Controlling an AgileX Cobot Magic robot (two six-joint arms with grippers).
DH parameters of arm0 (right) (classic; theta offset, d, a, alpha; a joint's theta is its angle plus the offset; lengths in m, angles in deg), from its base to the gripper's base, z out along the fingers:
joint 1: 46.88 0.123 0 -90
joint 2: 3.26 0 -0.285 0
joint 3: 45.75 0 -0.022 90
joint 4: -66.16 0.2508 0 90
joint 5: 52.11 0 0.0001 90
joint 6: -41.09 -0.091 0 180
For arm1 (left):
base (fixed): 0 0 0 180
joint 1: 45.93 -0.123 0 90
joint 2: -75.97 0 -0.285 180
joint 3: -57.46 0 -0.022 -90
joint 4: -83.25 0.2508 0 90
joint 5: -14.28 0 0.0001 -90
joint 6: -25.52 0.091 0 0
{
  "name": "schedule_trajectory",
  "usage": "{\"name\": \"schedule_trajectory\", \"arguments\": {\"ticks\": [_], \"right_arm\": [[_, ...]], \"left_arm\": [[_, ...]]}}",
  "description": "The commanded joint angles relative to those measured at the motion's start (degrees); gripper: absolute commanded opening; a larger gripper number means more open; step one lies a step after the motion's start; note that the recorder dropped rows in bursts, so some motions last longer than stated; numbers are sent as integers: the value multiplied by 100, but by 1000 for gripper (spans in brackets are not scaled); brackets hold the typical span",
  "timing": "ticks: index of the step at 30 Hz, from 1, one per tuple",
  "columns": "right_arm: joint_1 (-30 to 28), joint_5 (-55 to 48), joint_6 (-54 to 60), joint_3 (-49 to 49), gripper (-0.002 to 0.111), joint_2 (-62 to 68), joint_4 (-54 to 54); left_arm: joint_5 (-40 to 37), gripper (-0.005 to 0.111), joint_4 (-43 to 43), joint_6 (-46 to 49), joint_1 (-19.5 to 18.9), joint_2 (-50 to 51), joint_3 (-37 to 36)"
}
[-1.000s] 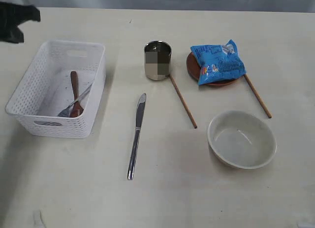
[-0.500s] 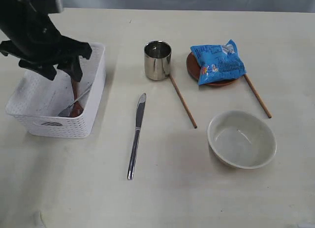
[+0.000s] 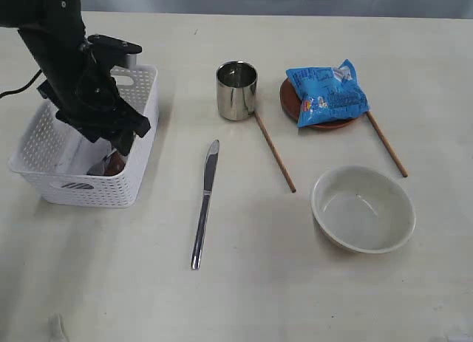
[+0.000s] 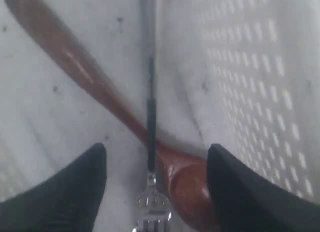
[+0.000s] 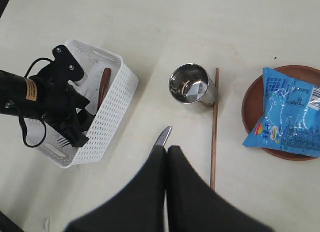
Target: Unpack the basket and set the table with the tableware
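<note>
The left gripper (image 4: 157, 197) is down inside the basket (image 3: 74, 185) on the left of the table (image 3: 244, 298). Its jaws are spread wide and empty, one on each side of the fork (image 4: 150, 117) and spoon (image 4: 75, 66), which cross on the basket floor. The right gripper (image 5: 165, 151) hangs above the table with its jaws pressed together, holding nothing. On the table lie the knife (image 3: 205, 202), cup (image 3: 236, 91), bowl (image 3: 362, 209) and two chopsticks (image 3: 275, 151). The plate (image 3: 325, 123) has a blue bag (image 3: 327, 87) on it.
</note>
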Motion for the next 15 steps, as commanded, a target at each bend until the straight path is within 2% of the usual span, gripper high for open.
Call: {"name": "schedule_trajectory", "arguments": {"ticks": [1, 5, 13, 15], "right_arm": [[-43, -10, 70, 2, 0, -26, 17], [-43, -10, 70, 2, 0, -26, 17], [-43, -10, 70, 2, 0, -26, 17], [-43, -10, 70, 2, 0, -26, 17]], "left_arm": [[265, 44, -160, 343, 44, 92, 41], [199, 34, -111, 343, 44, 242, 41], [188, 34, -100, 359, 44, 355, 41], [175, 31, -53, 359, 44, 405, 41]]}}
